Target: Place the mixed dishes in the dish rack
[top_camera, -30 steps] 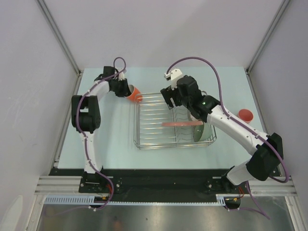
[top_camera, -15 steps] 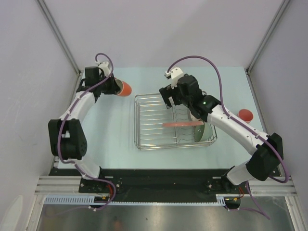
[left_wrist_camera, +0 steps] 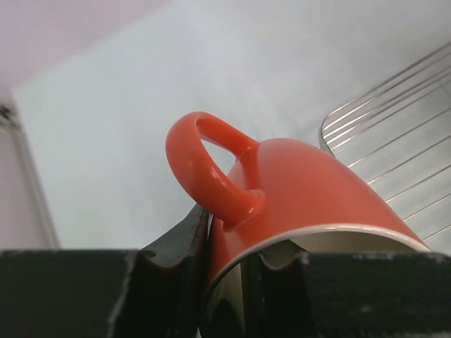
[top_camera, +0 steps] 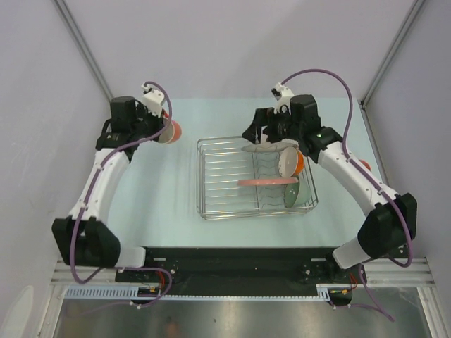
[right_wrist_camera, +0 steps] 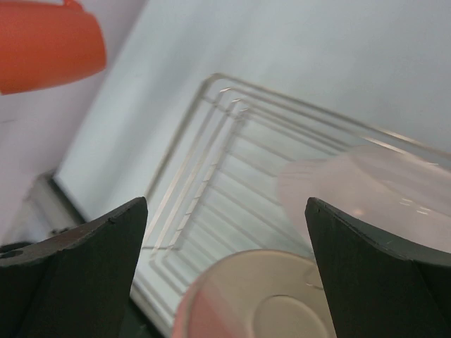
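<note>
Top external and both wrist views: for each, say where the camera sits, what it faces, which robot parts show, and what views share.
Top external: above, behind the bases, facing down on the dish rack; both arms.
Left wrist: left gripper clamping orange mug, rack beyond.
Right wrist: open right gripper above the rack.
Shared: mug in all three.

pale mint tabletop (top_camera: 162,204) right below left claw (top_camera: 166,132) | lilac-grey wall (top_camera: 232,42) way behind it | black base strip (top_camera: 232,257) well nearer
</note>
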